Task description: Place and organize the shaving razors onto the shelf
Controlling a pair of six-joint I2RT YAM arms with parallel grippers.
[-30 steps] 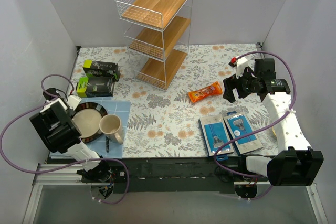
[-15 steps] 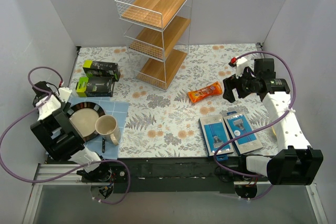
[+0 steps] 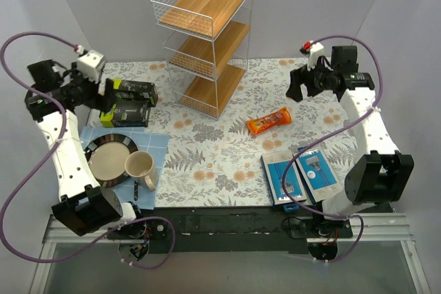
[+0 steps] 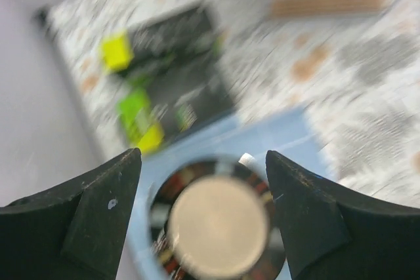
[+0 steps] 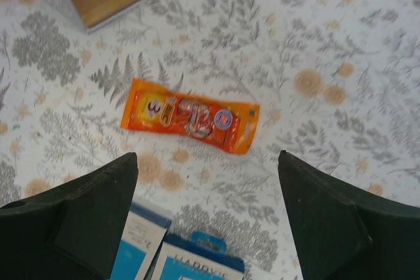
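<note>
Blue razor packs [image 3: 275, 175] lie flat, side by side, on the flowered table [image 3: 207, 156] at its near right corner, just ahead of the right arm's base. Neither is on the shelf [image 3: 213, 1] yet. Each is a blue card with a grey razor on a pale panel. Their long sides run from the near edge toward the back, leaning a little to the left, and the two look to be touching or nearly so. A thin purple cable loops across them.

From the right gripper [image 3: 302, 89] the packs lie straight back toward the near edge and lower down, past the orange snack packet [image 3: 269, 122], which sits a little to the left of that line. In the right wrist view only their top edges show, at the bottom of the picture between the fingers. That gripper hangs high with its fingers spread wide and nothing between them. I judge it must draw back toward its own base, drop, and close across a pack's short width.

The left gripper [image 3: 103, 89] is also wide and holds nothing. It hangs above the black-and-green boxes [image 3: 131, 101] at the far left, well apart from the packs — so the right arm is clearly the nearer one. The shelf stands at the back, near the middle
</note>
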